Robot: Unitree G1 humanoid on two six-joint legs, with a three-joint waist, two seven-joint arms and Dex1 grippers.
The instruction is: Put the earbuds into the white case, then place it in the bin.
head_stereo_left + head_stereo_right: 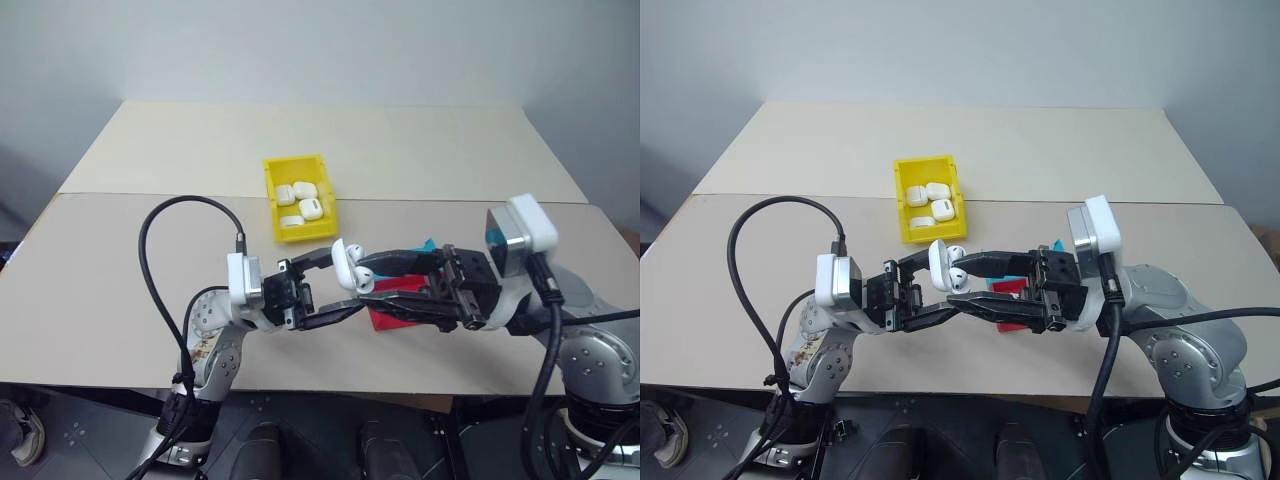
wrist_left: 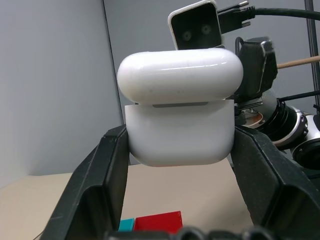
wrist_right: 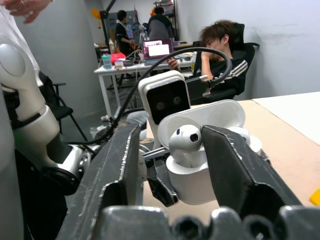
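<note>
Head view: left gripper (image 1: 335,283) clamped the case (image 1: 346,262), lid open, near the bin's (image 1: 271,202) front lip; right gripper (image 1: 368,281), part-open, straddled an earbud (image 3: 184,138) sitting in it. Closing the lid and binning apparently remained.

No text, label or number can be read anywhere.
</note>
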